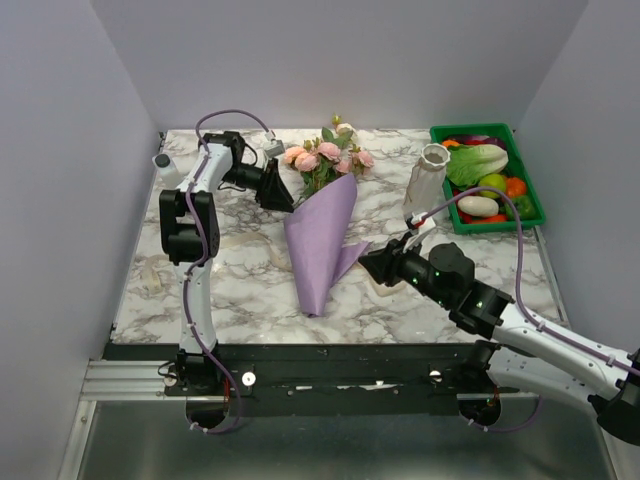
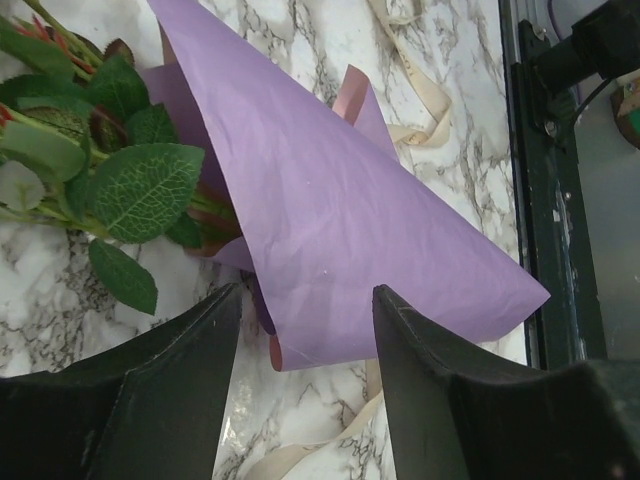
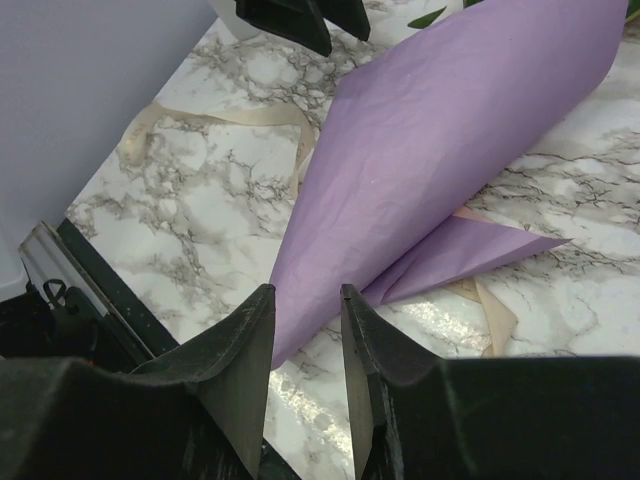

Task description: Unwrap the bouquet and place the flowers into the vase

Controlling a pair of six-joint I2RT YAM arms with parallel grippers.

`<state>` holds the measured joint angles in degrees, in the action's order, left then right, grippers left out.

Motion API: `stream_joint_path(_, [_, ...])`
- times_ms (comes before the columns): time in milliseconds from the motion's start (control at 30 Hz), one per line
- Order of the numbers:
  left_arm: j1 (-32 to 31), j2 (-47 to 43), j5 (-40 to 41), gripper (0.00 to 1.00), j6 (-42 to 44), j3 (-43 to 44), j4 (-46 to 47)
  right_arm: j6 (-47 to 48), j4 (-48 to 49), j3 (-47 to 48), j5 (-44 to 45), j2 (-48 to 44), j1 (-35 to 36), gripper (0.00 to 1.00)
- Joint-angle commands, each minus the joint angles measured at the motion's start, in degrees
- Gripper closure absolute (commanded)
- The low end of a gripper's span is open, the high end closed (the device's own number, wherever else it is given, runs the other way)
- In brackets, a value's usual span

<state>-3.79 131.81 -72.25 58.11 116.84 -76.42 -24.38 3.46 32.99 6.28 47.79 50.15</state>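
The bouquet lies on the marble table, its lilac paper cone [image 1: 320, 240] pointing toward the near edge. The flowers [image 1: 325, 155], pink and cream roses with green leaves [image 2: 140, 185], stick out of its far end. My left gripper [image 1: 285, 195] hovers at the cone's upper left rim; its jaws [image 2: 308, 290] stand open, just short of the paper edge [image 2: 330, 220], holding nothing. My right gripper [image 1: 365, 262] sits at the cone's right side beside a loose paper flap [image 3: 480, 255]; its fingers [image 3: 306, 290] are apart with nothing between them. The vase [image 1: 428, 180] stands upright to the right.
A cream ribbon [image 2: 420, 100] lies loose on the marble beside the cone, also seen in the right wrist view [image 3: 220, 118]. A green tray [image 1: 500, 226] of plastic vegetables sits at the back right. The black front rail [image 2: 530, 200] marks the table's near edge.
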Motion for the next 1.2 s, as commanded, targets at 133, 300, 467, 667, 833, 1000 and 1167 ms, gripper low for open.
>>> stream_joint_path(133, [-1.13,1.87,2.29,0.35,8.07,-4.42,-10.41,0.56,-0.13,0.67,-1.27,1.69,-0.32,0.6])
stream_joint_path(300, [-1.22,3.28,2.46,0.35,8.86,-5.47,-10.41,0.48,0.23,1.11,-1.89,2.57,-0.23,0.6])
stream_joint_path(467, [-1.22,1.61,4.3,0.38,11.33,-10.57,-10.41,0.48,0.58,1.28,-1.89,3.18,-0.23,0.6])
stream_joint_path(667, [-1.31,-0.94,4.05,0.51,13.61,-15.32,-10.5,0.39,0.84,1.72,-2.24,3.45,-0.32,0.6])
stream_joint_path(833, [-1.57,-2.25,2.82,0.8,11.51,-13.31,-10.5,0.12,0.84,1.64,-2.15,3.19,-0.32,0.6])
stream_joint_path(1000, [-2.36,-4.98,0.36,0.9,7.3,-9.8,-10.5,0.04,0.84,1.9,-1.89,3.19,-0.4,0.6])
stream_joint_path(1167, [-4.9,-8.67,-2.37,0.91,2.72,-7.33,-10.5,0.39,0.84,2.25,-1.45,2.57,-0.32,0.6])
